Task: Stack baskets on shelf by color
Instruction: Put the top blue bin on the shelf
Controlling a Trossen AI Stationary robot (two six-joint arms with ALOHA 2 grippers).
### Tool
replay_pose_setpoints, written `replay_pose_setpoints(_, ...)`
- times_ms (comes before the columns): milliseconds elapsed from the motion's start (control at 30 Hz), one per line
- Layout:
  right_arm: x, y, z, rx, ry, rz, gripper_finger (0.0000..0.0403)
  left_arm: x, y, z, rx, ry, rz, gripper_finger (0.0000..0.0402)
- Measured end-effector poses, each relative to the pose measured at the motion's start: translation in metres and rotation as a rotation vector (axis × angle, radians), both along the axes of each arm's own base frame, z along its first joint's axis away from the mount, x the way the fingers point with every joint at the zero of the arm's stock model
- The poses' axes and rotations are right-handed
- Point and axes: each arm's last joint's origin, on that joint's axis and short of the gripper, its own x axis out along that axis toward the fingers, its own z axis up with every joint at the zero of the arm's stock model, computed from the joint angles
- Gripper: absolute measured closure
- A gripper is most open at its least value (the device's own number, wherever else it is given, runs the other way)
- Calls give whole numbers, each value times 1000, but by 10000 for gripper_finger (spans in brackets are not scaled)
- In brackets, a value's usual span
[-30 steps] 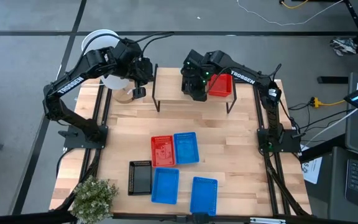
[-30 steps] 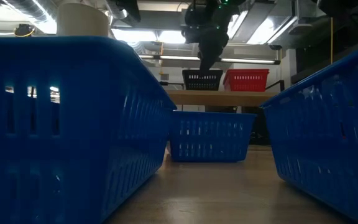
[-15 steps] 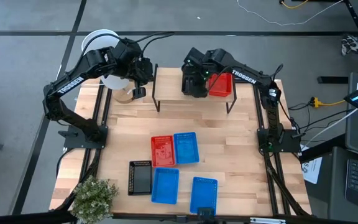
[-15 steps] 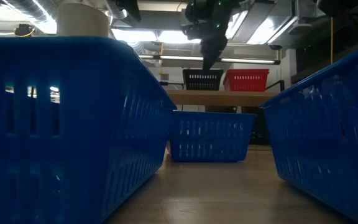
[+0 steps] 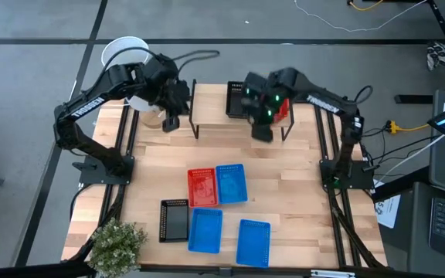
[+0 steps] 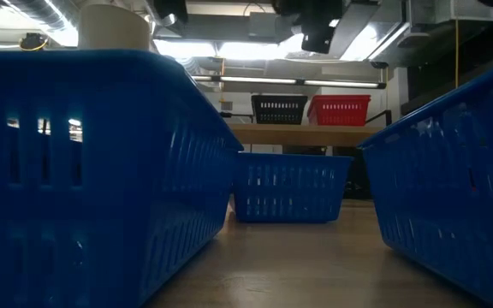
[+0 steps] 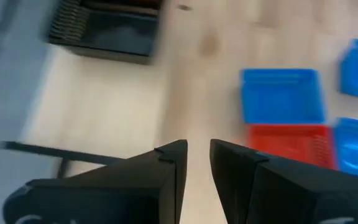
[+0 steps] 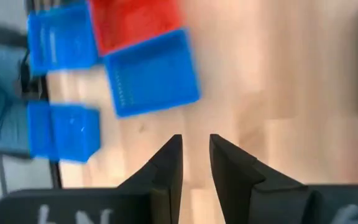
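Note:
The shelf (image 5: 211, 104) stands at the table's far edge. It carries a black basket (image 5: 236, 100) (image 6: 279, 109) and, to its right, a red basket (image 5: 283, 108) (image 6: 339, 109), both resting on their bases on the plank (image 6: 306, 134). On the table's near half lie a red basket (image 5: 201, 187), a black basket (image 5: 174, 219) and three blue baskets (image 5: 231, 184) (image 5: 205, 230) (image 5: 253, 242). My right gripper (image 5: 261, 131) (image 8: 196, 146) hovers just nearer than the shelf's right half, narrowly open and empty. My left gripper (image 5: 170, 122) (image 7: 197, 152) hangs left of the shelf, narrowly open and empty.
A white cylinder (image 5: 126, 54) sits past the table's far-left corner, and a small tan object sits on the table left of the shelf. A potted plant (image 5: 114, 243) occupies the near-left corner. Bare wood (image 5: 284, 185) lies between the shelf and the baskets. In the low view, blue baskets (image 6: 84, 171) (image 6: 452, 188) fill both sides.
My right gripper has drawn back from above the black basket on the shelf, moving up and toward the table's near-right. In the low view it has risen to the picture's top. The black basket stays on the plank. My left gripper has drifted slightly toward the near edge.

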Motion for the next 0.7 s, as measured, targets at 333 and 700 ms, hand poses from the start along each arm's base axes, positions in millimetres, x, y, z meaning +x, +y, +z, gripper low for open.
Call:
replay_pose_setpoints(333,28,117,-81,8,-41,171,324,14,-50,-1,-42,18,-159,339)
replay_pose_setpoints(700,21,200,-151,-339,-156,111,324,17,-69,-2,29,40,-181,339)
